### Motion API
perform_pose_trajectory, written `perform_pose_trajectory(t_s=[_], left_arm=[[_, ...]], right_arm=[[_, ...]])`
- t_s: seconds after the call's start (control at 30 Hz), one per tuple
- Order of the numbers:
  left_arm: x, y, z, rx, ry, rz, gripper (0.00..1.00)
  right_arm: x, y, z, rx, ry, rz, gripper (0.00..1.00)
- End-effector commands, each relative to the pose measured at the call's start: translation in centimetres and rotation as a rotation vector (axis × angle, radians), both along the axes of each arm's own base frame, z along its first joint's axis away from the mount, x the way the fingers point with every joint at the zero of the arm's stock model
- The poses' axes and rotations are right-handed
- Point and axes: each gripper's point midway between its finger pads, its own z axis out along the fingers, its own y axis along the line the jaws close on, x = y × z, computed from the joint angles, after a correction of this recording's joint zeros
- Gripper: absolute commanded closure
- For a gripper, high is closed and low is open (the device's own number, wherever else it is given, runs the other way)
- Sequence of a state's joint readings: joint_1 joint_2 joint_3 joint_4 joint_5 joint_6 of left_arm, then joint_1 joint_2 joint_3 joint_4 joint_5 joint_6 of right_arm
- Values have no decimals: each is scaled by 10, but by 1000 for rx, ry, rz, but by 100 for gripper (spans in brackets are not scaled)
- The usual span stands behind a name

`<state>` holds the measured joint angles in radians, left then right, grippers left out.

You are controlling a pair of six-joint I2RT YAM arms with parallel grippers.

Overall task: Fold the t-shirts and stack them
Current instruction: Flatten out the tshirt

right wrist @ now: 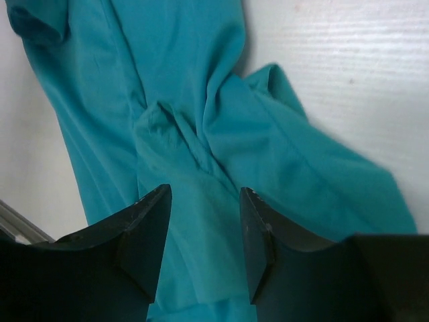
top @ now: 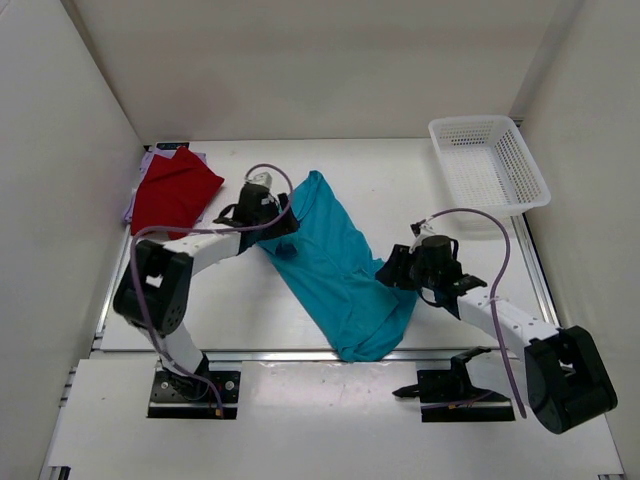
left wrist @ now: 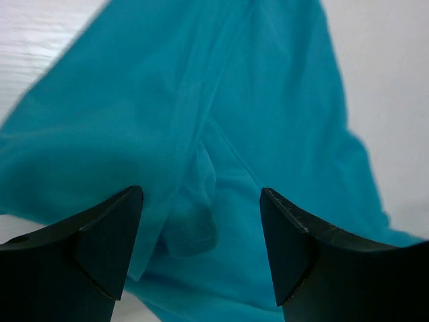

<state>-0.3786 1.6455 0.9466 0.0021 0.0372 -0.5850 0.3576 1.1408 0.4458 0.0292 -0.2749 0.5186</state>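
The teal t-shirt lies crumpled in a long diagonal band across the table's middle, from far centre to the near edge. My left gripper is open right over its left edge; the left wrist view shows teal folds between the spread fingers. My right gripper is open at the shirt's right edge, with teal cloth between its fingers. The deep red t-shirt lies folded at the far left, on top of the lavender t-shirt, of which only edges show.
A white lattice basket stands at the far right corner. White walls enclose the table on the left, back and right. The table's near metal edge runs just under the teal shirt's lower end.
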Motion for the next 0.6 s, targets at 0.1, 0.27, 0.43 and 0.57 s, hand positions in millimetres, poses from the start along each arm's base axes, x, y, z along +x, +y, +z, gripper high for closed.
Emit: perform_pose_trajectory(t_s=[0.1,0.27,0.43,0.57], left_arm=[[20,-5,-22,189,44,-93,17],[43,-7,-44,276,108,-116,20],[58,-15,-40,239,82,-115,67],[71,-16,-37,166,112,-102,95]], right_arm=[[-16,-5,-11,-15,6,18,53],[-24,-16,-21,-102,15,2,47],[-31,-4,-22,-60,59,74,55],[-26,1,-19,-1,73,66,100]])
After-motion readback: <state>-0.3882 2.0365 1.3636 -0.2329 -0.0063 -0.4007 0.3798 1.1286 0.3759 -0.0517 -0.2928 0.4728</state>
